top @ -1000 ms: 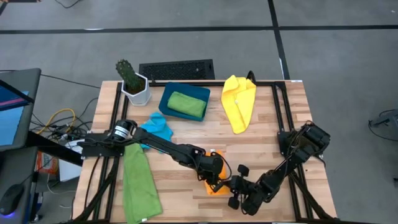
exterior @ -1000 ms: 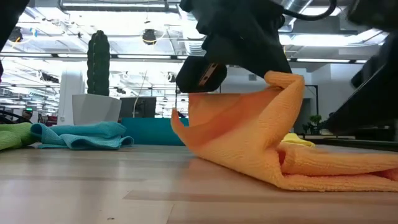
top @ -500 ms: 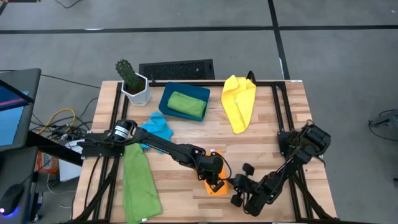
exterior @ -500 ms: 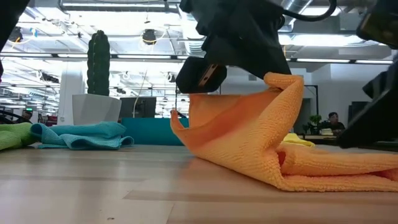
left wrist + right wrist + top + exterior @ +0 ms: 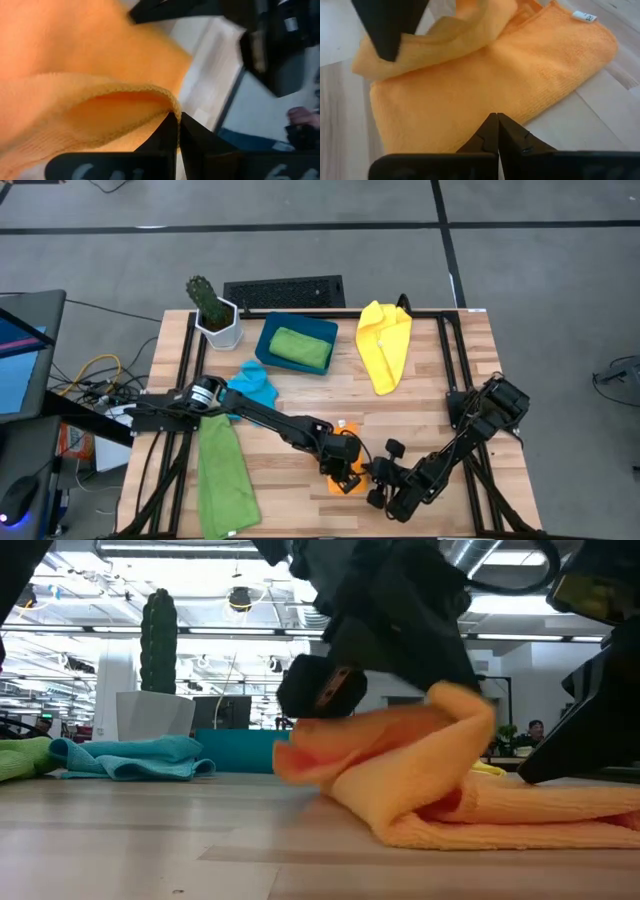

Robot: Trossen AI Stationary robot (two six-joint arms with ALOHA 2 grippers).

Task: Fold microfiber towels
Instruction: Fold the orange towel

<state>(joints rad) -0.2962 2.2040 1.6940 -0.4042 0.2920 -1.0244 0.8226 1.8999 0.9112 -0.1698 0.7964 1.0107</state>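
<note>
The teal tray (image 5: pixel 268 342) at the table's far side holds one folded green towel (image 5: pixel 300 347). The orange towel (image 5: pixel 470 805) lies near the front edge, part-folded, one edge lifted. The left gripper (image 5: pixel 176 131) pinches that hem. The right gripper (image 5: pixel 497 131), jaws together, apparently holds nothing.

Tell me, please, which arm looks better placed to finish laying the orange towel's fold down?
Left, probably. The left gripper is shut on the orange towel's raised edge, mid-fold. The right gripper is shut and empty, over the towel's flat part.
</note>
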